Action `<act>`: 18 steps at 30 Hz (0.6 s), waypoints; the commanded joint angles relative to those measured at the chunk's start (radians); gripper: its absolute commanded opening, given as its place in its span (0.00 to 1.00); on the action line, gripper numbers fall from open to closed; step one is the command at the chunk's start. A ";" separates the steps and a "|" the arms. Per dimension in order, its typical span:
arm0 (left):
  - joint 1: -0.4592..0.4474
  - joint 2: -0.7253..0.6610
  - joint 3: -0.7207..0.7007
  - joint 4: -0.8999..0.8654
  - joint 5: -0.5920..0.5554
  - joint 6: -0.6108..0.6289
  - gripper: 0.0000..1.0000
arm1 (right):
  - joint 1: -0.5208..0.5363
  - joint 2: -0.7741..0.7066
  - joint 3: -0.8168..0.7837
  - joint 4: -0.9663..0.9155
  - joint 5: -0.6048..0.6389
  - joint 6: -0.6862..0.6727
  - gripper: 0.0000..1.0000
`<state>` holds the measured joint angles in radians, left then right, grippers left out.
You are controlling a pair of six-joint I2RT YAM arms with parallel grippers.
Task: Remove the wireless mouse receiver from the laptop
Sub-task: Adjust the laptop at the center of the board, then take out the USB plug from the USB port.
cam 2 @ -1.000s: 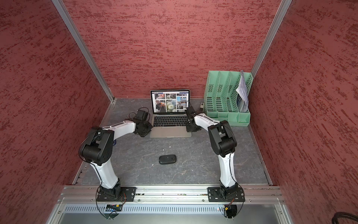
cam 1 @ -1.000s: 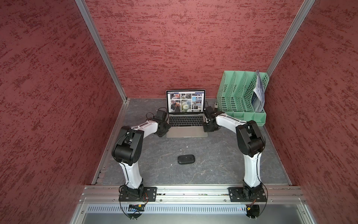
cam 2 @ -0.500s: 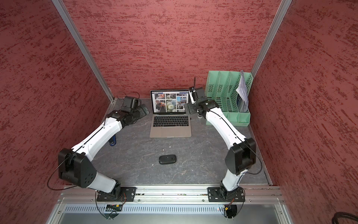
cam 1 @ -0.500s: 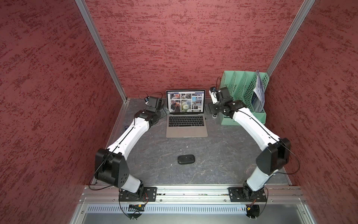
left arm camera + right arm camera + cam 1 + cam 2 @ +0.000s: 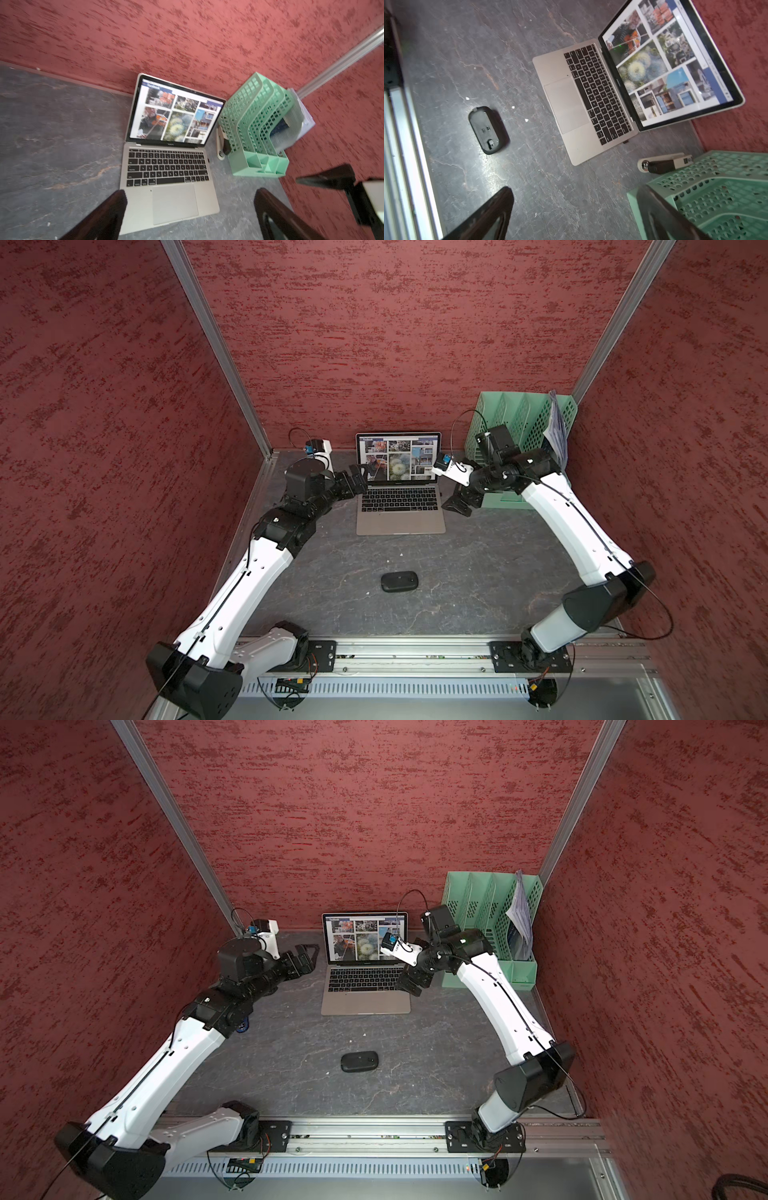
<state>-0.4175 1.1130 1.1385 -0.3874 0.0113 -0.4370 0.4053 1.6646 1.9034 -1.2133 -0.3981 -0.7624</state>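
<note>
Left tool [image 5: 360, 480] has its jaws spread wide with nothing between them. We see it hovering off the left side of the laptop [image 5: 399, 510], about level with the screen hinge, over the counter [image 5: 478, 572]. Right tool [image 5: 460, 502] is also spread and empty, just off the laptop's right edge beside the keyboard; we can't tell if it touches the laptop.

We find the wireless mouse receiver [image 5: 208, 160] as a tiny dark stub sticking out of the laptop's right side edge, plugged in, by the back keyboard rows. The right wrist view shows the wireless mouse receiver [image 5: 625, 142] too. It's near the right tool and across the laptop from the left tool, with neither gripping it. In both top views we can't make it out.

Black mouse [image 5: 399, 581] lies flat, well apart from both tools. Green file rack [image 5: 523, 423] stands just behind the right tool. A white-and-black gadget [image 5: 664, 163] lies between rack and laptop.
</note>
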 commanded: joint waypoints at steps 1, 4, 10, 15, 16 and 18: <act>-0.056 -0.009 -0.036 -0.013 -0.004 0.062 1.00 | 0.016 0.082 0.045 -0.066 -0.118 0.147 0.89; -0.098 -0.028 -0.056 -0.044 -0.034 0.130 1.00 | 0.033 0.061 -0.122 0.089 -0.199 0.313 0.79; -0.112 -0.083 -0.089 -0.073 0.011 0.279 1.00 | 0.072 -0.050 -0.382 0.333 0.032 0.237 0.87; -0.104 -0.044 -0.111 -0.053 0.014 0.352 1.00 | 0.056 0.014 -0.330 0.336 0.194 -0.054 0.89; -0.095 -0.021 -0.103 -0.054 0.020 0.357 1.00 | 0.041 0.045 -0.301 0.328 0.207 -0.104 0.89; -0.072 0.037 -0.074 -0.065 0.007 0.349 1.00 | 0.010 0.131 -0.210 0.295 0.231 -0.176 0.89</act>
<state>-0.5148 1.0908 1.0481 -0.4488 0.0219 -0.1322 0.4522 1.7176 1.6100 -0.9482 -0.2646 -0.7662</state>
